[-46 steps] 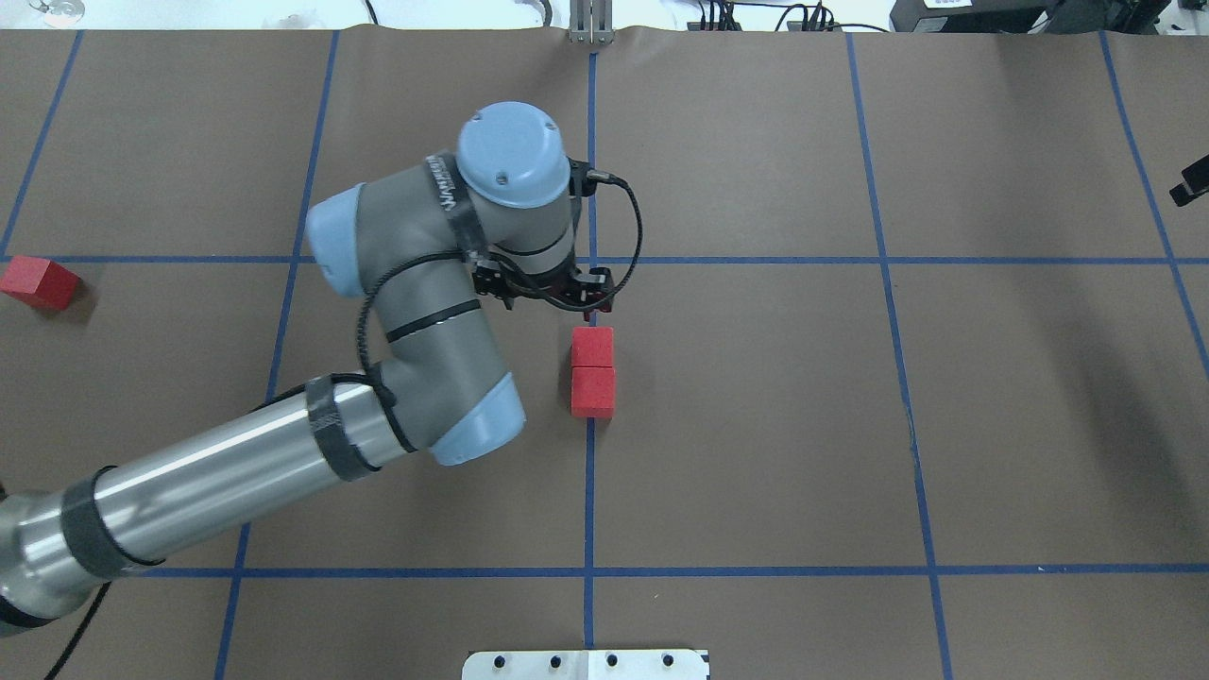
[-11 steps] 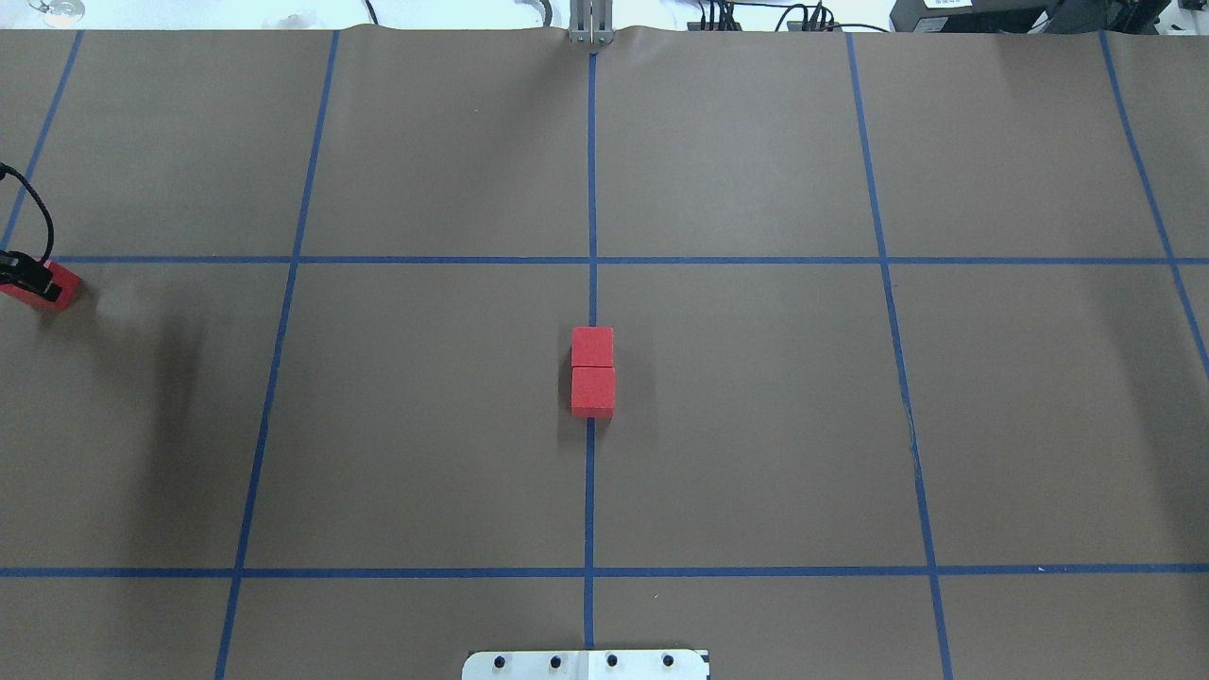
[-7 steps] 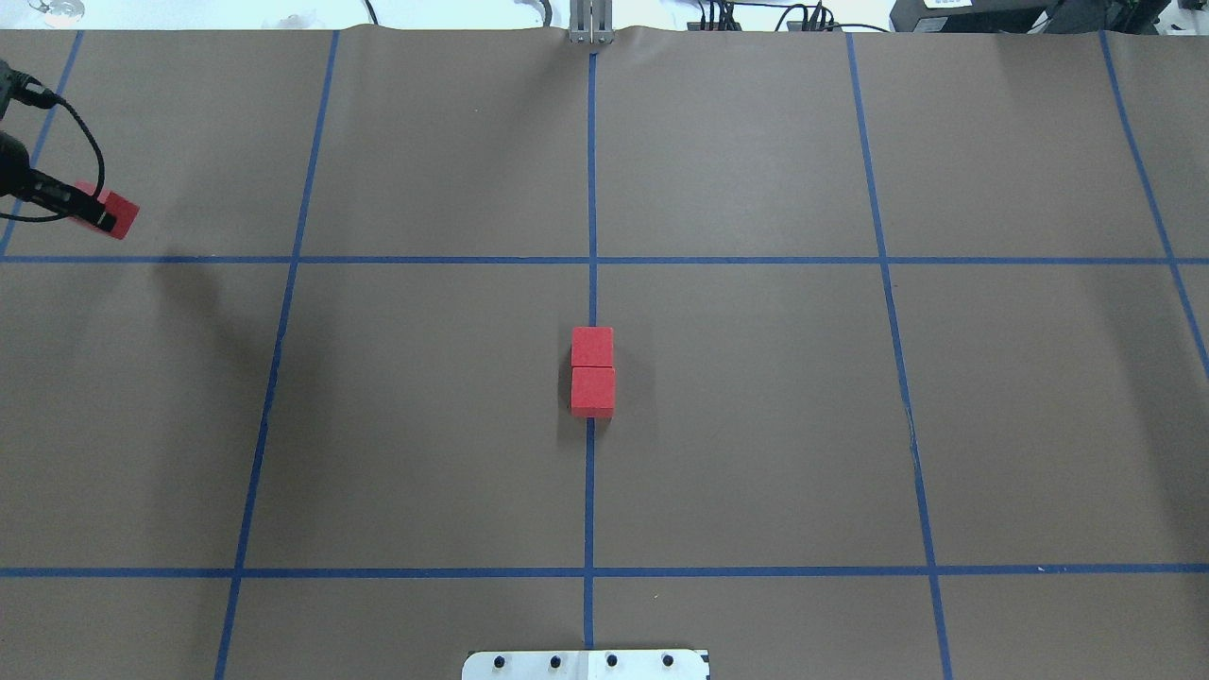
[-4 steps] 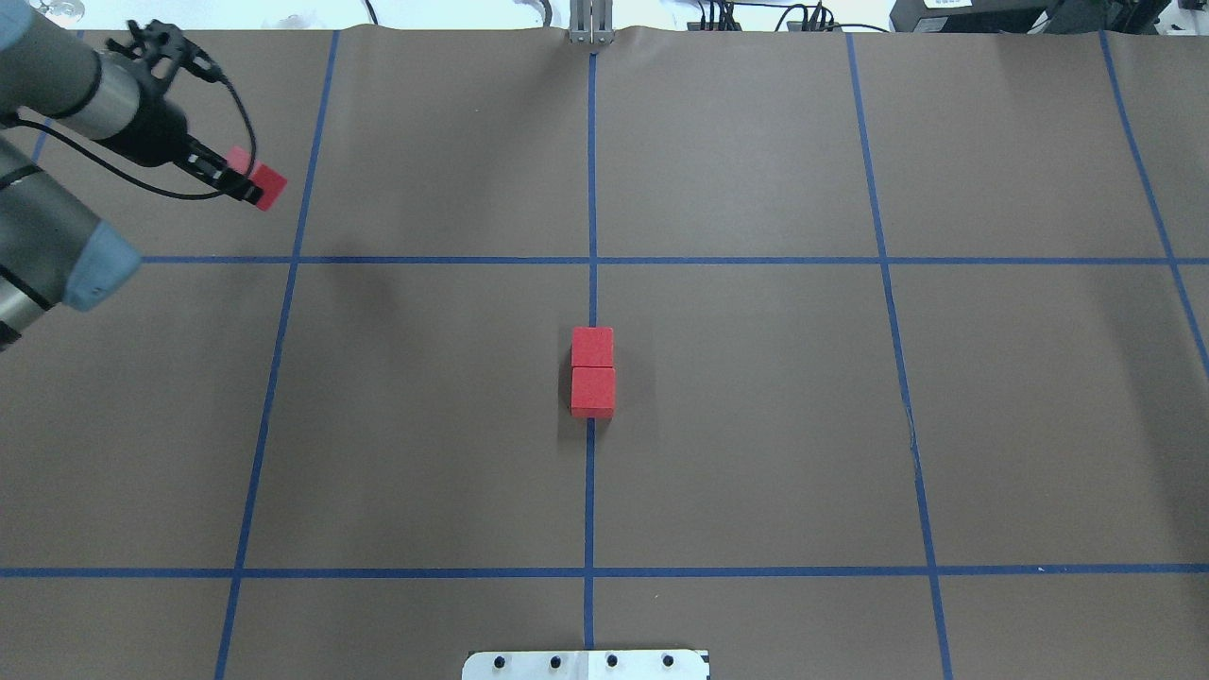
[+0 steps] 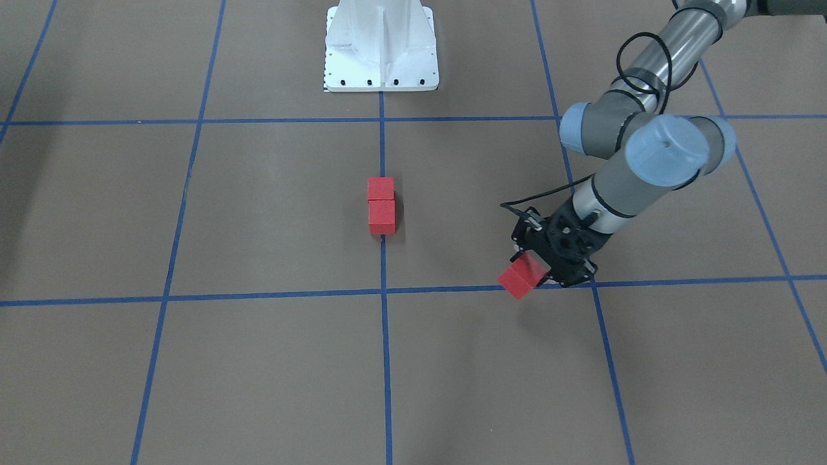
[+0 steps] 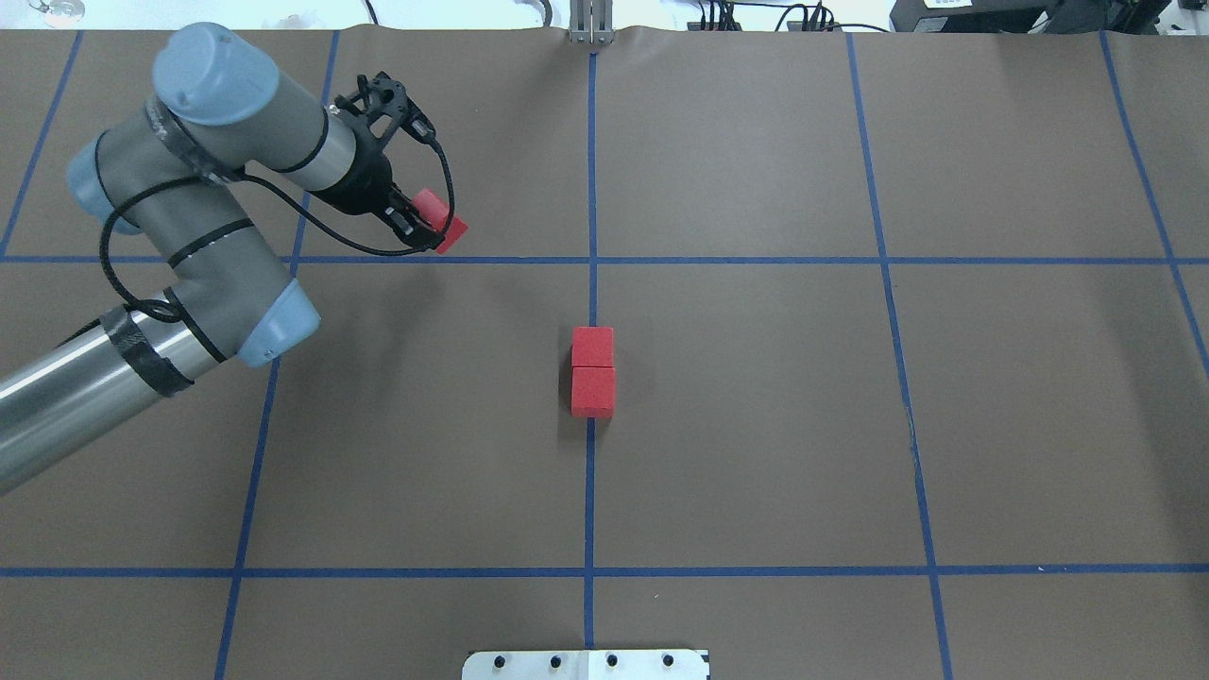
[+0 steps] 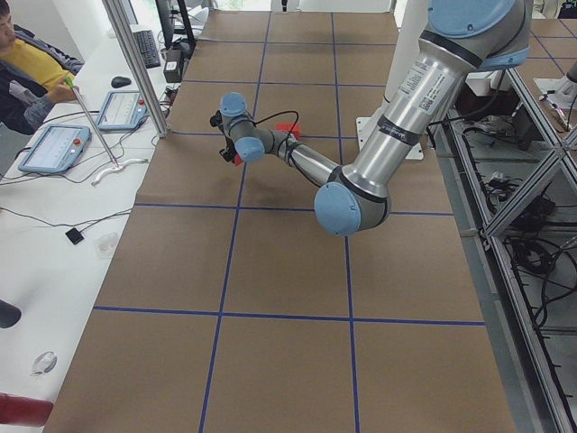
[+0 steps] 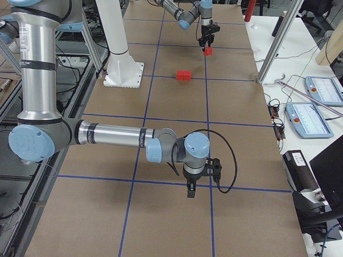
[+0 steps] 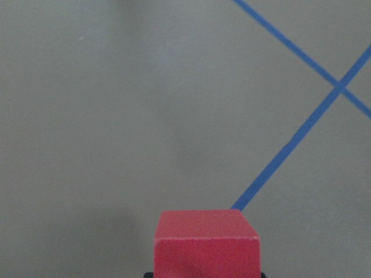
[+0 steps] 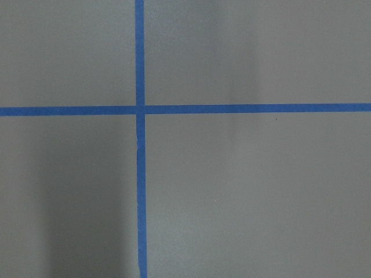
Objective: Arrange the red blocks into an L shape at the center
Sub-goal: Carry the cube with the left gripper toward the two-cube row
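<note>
Front-facing view: pinches one red block (image 5: 519,279) in the left claw (image 5: 533,270), lifted clear of the desk (image 5: 194,361) and turned corner-on, at about 4 o'clock from the center (image 5: 345,213). Finds the other two red blocks (image 5: 381,205) there, touching end to end on the blue tape line (image 5: 383,336), a straight bar lacking its foot.

Overhead view: puts the carried cube at about 10 o'clock from the pair, well apart from it. Shows nothing of the right claw.

Left side view: catches the carried cube only as a small red spot at the arm's tip; too small to read the grip.

Right side view: places the right claw (image 8: 193,187) low over the desk toward 6 o'clock of the frame, well apart from every cube. Cannot tell whether spread or pressed together.

Left wrist view: looks past the cube's flat matte top and front face, with black claw parts just visible at both lower corners.

Right wrist view: shows only crossing tape on bare desk.

Probably light and rigid, with plain matte faces unlikely to crush or slip under flat pads. Best held across two opposite faces, square on, as here. Needs turning square to the pair, then setting flush at 3 or 9 o'clock of an end cube without nudging either
</note>
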`<action>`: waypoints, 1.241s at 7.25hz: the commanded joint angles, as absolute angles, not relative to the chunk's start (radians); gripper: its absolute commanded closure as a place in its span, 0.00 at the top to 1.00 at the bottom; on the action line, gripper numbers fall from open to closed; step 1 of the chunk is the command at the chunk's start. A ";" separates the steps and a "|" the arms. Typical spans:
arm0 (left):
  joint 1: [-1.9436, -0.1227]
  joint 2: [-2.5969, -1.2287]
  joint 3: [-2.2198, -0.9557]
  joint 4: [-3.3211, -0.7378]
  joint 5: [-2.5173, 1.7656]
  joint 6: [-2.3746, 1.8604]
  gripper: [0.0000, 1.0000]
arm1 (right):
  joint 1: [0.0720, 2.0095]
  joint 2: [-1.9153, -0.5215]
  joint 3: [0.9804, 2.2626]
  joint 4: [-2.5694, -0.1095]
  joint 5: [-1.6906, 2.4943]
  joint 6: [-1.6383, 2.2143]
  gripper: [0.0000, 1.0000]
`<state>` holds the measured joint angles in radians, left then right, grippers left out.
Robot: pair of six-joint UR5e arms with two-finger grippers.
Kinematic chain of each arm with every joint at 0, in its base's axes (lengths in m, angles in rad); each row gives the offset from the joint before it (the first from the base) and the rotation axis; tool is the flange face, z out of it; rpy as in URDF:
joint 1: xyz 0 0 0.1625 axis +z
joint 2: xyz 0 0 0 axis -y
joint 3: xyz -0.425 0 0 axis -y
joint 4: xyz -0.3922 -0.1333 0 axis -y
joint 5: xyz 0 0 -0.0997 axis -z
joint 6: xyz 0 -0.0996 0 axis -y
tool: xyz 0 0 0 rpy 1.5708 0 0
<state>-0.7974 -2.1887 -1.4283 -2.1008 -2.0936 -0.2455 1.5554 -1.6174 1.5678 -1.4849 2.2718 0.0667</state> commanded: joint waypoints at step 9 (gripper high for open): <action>-0.712 -2.332 -1.508 -1.738 -2.008 0.377 0.00 | 1.555 -1.623 1.571 -1.485 2.272 0.067 0.99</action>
<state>-0.7168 -2.3271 -1.5039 -1.7407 -2.0619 0.3105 1.5555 -1.6220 1.5692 -1.4849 2.2706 0.0673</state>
